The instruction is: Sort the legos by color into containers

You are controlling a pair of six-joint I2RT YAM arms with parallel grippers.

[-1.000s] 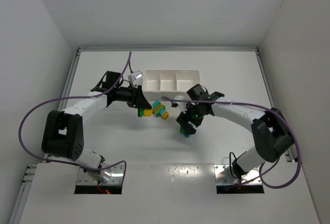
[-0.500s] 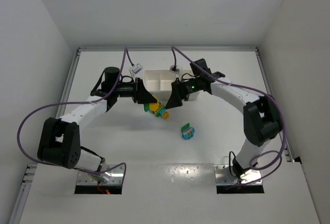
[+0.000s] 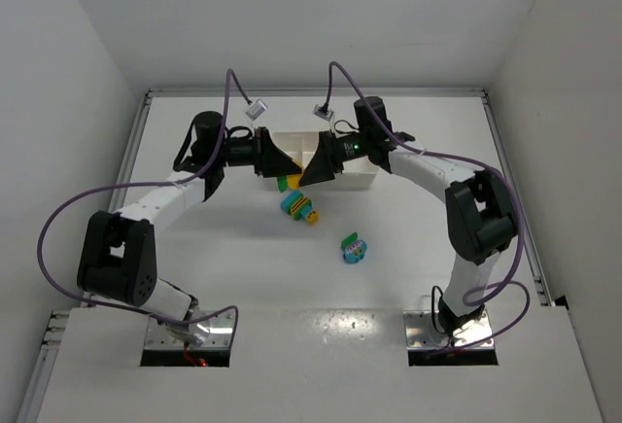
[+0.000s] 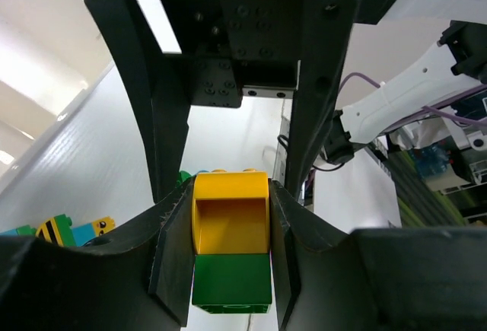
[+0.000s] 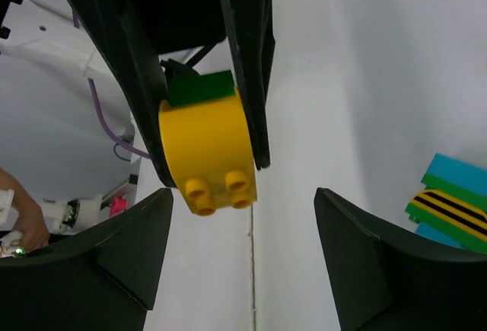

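Note:
My left gripper (image 4: 230,259) is shut on a lego pair, a yellow brick (image 4: 230,213) stuck to a green brick (image 4: 232,281), held in the air. In the top view this pair (image 3: 288,182) hangs just in front of the white tray of containers (image 3: 362,180), which both arms partly hide. My right gripper (image 5: 243,262) is open and empty, facing the left gripper's fingers (image 5: 247,65) with the yellow brick (image 5: 209,156) just beyond its tips. In the top view the left gripper (image 3: 290,172) and right gripper (image 3: 307,176) nearly meet tip to tip.
A striped green, cyan and yellow clump (image 3: 299,206) lies on the table below the grippers and shows in both wrist views (image 4: 65,230) (image 5: 449,202). A second cyan-green clump (image 3: 353,249) lies nearer the arm bases. Purple cables arch over both arms.
My right arm let go of the cyan-green clump on the table and swung up to face the left gripper. The left gripper carried its yellow-green pair up toward the tray.

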